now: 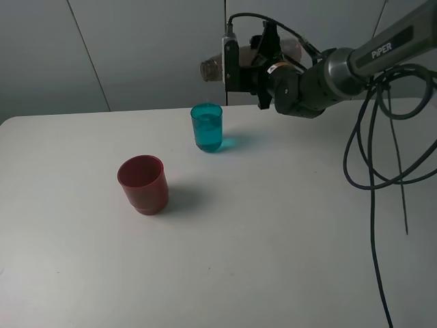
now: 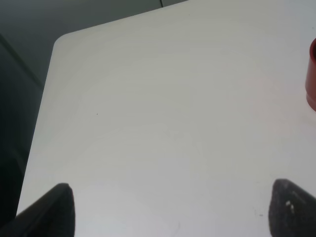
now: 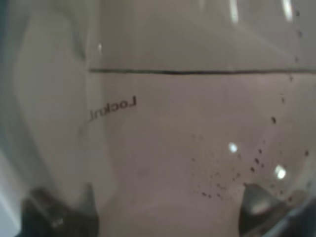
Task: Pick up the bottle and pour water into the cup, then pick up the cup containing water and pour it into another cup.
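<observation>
My right gripper (image 1: pixel 244 67) is shut on the smoky bottle (image 1: pixel 212 69) and holds it tipped about level. The bottle's open neck points left, above the teal cup (image 1: pixel 207 127). The teal cup stands upright on the table with water in it. No stream shows. In the right wrist view the bottle (image 3: pixel 173 123) fills the frame between the fingertips of the right gripper (image 3: pixel 160 212). The red cup (image 1: pixel 143 184) stands upright to the front left; its edge shows in the left wrist view (image 2: pixel 312 74). My left gripper (image 2: pixel 175 210) is open and empty over bare table.
The white table (image 1: pixel 273 239) has a rounded far-left corner (image 2: pixel 61 42). Black cables (image 1: pixel 372 171) hang from the right arm over the table's right side. A grey wall stands behind the table.
</observation>
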Robot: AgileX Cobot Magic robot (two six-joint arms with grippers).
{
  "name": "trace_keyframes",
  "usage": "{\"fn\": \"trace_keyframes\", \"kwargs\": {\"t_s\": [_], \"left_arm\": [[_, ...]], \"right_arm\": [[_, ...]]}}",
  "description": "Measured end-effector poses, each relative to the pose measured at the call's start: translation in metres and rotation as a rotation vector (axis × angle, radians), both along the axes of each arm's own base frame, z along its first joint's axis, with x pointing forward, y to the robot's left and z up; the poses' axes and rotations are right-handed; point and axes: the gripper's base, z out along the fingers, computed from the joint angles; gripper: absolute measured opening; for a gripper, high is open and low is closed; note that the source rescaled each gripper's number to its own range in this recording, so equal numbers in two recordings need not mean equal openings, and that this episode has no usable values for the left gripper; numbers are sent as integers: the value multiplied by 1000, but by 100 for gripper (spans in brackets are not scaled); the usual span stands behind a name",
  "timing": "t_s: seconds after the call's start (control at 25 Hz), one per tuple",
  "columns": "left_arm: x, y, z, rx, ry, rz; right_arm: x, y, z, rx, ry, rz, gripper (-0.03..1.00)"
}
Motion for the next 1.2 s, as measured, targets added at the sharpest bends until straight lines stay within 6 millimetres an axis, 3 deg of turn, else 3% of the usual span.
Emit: {"fn": "trace_keyframes", "kwargs": {"t_s": [0.28, 0.48, 0.72, 1.2], "left_arm": [[0, 0, 0, 0, 0, 0], [0, 0, 0, 0, 0, 0], [0, 0, 0, 0, 0, 0], [0, 0, 0, 0, 0, 0]], "right_arm": [[-6, 0, 18, 489, 145, -78, 5], [-18, -7, 16, 738, 243, -109, 5], [-27, -34, 19, 997, 347, -141, 5], [-44, -83, -5, 1311, 424, -280, 5]]}}
